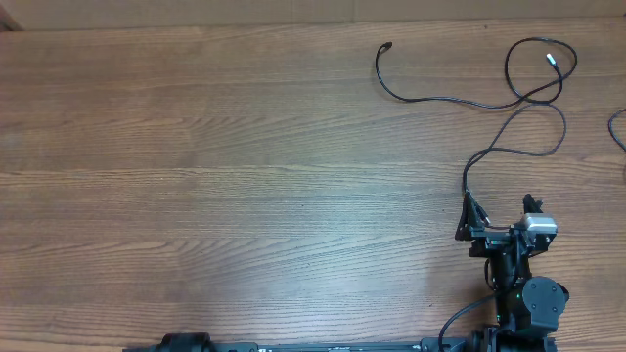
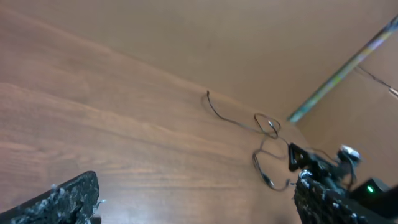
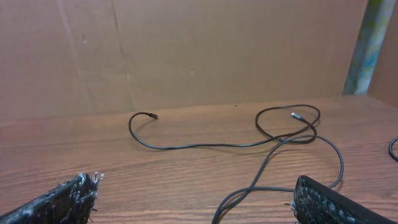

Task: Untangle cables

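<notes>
The cables [image 1: 531, 96] lay at the far right of the table [image 1: 196, 147] — one ran from a dark plug [image 1: 387, 46] into a loop where the silver tip [image 1: 553, 59] rested, and another strand [image 1: 509, 150] crossed that loop and curved down to the right gripper [image 1: 469, 217]. In the right wrist view this strand passed between the fingers [image 3: 62, 202], which stood wide apart, gripping nothing. The left gripper [image 2: 198, 193] sat well apart from the cables — its fingers also spread wide, empty. A further bit of cord [image 1: 618, 129] showed at the right edge.
</notes>
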Controlling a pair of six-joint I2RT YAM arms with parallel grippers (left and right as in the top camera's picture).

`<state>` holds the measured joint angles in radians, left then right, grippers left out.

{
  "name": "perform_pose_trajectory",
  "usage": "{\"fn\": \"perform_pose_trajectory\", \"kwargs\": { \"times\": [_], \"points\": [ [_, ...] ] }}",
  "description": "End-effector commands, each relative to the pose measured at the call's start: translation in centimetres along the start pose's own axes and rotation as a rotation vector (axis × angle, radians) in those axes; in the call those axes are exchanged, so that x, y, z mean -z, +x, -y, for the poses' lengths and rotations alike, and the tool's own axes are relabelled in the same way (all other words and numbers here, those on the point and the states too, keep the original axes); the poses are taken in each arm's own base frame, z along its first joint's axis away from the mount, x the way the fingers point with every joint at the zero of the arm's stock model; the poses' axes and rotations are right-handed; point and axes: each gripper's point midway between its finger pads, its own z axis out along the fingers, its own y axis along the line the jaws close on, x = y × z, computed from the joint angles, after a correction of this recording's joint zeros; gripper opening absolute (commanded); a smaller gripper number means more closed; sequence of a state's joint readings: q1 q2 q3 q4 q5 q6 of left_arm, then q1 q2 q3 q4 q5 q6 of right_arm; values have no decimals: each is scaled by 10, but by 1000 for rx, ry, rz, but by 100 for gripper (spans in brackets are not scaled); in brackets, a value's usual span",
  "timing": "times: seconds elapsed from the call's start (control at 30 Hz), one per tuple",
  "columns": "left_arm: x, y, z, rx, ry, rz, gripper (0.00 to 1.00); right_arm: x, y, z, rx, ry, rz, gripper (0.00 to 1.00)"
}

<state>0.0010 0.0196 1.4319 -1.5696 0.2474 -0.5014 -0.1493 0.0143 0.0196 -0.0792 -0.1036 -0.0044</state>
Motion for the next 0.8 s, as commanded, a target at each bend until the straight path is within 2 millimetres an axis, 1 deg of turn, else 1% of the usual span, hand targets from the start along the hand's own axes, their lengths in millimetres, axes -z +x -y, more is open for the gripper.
{"fn": "perform_pose_trajectory", "kwargs": {
  "times": [0.0, 0.17, 0.2, 0.3, 0.4, 0.47, 0.63, 0.7, 0.77],
  "points": [
    [-10, -9, -6, -87, -29, 47, 99, -1, 4, 2, 4, 10, -6, 100],
    [-37, -24, 2, -331, 17, 78, 99, -1, 4, 2, 4, 10, -6, 100],
    [-48, -26, 3, -412, 31, 79, 100, -1, 4, 2, 4, 10, -6, 100],
    [-68, -26, -3, -506, 26, 69, 100, -1, 4, 2, 4, 10, -6, 100],
    [-98, -22, -14, -592, 17, 48, 99, -1, 4, 2, 4, 10, -6, 100],
    [-121, -18, -23, -629, 15, 40, 100, -1, 4, 2, 4, 10, -6, 100],
    [-177, -9, -44, -660, 23, 60, 100, -1, 4, 2, 4, 10, -6, 100],
    [-200, -1, -54, -664, 26, 74, 99, -1, 4, 2, 4, 10, -6, 100],
    [-218, 8, -65, -666, 28, 80, 100, -1, 4, 2, 4, 10, -6, 100]
  ]
}}
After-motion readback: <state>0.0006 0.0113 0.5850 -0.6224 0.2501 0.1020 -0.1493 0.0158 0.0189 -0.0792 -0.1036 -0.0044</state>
